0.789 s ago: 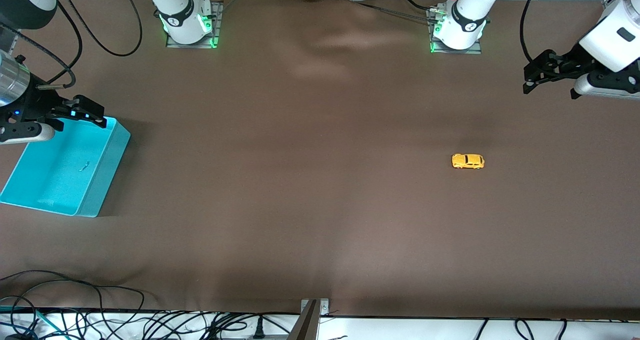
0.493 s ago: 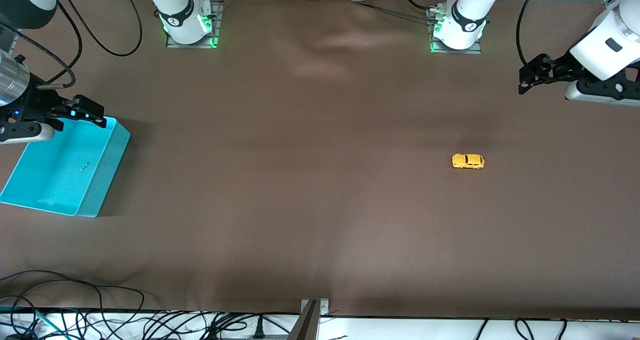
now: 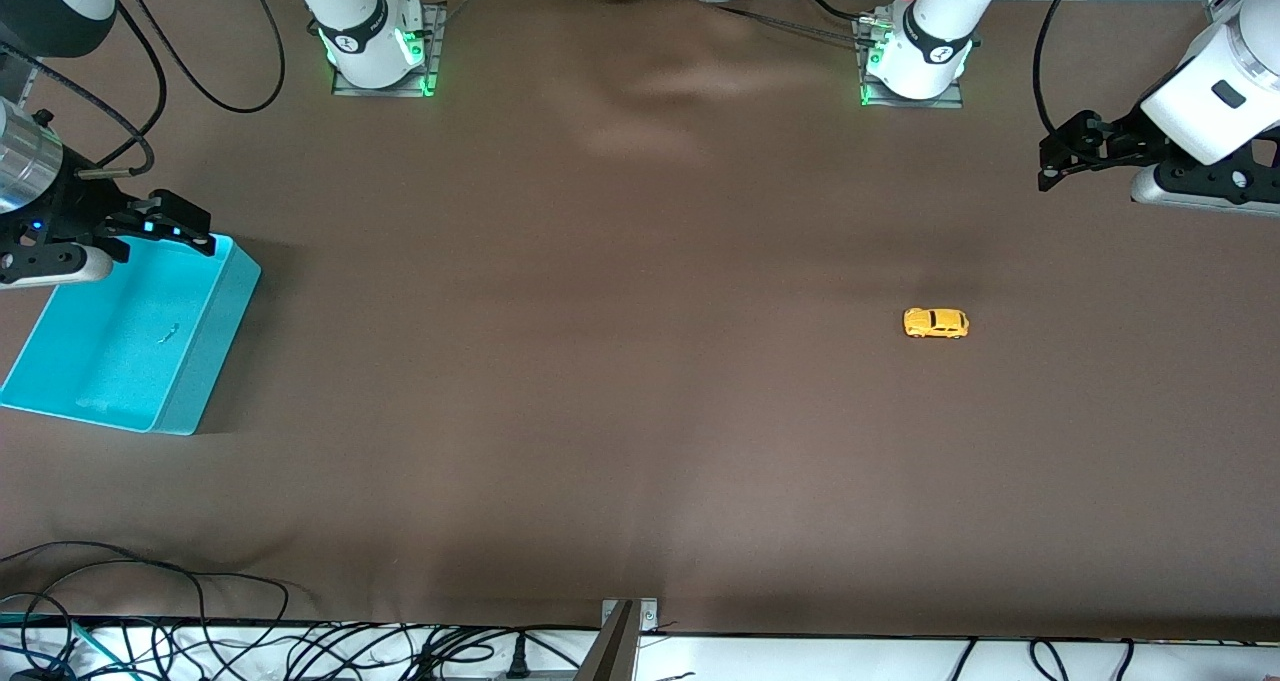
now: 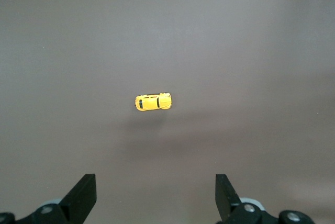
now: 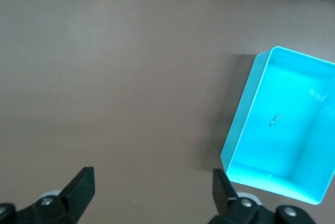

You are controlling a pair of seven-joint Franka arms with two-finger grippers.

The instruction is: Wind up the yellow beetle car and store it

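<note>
Nothing done yet, judging from the layout: no winding, no storing, no contact with the toy.

Left gripper [image 3: 1052, 161]: jaws spread wide, empty, touching nothing, up in the air over bare tablecloth at the left arm's end of the table. In the left wrist view, both fingertips [image 4: 84, 195] wide apart, with the toy framed between and ahead of them, well apart from either.

Right gripper [image 3: 170, 226]: likewise spread wide and empty, hanging over the rim of the turquoise bin [image 3: 215, 341] at the right arm's end of the table. Waiting, by the look of it. In the right wrist view, fingertips [image 5: 81, 185] apart, with the bin [image 5: 235, 124] beside them.

Yellow beetle car [image 3: 936, 323]: alone on its wheels on the brown tablecloth [image 3: 600, 411], toward the left arm's end, nearer to the front camera than the left gripper's spot. Also plain in the left wrist view [image 4: 153, 101], lying crosswise to the fingers.

Bin: open-topped, holding only a tiny dark speck, well apart from the car, almost the whole table between them.

Left to do, most likely: approach and pinch the car, wind it up, carry it across, drop it in the bin.
</note>
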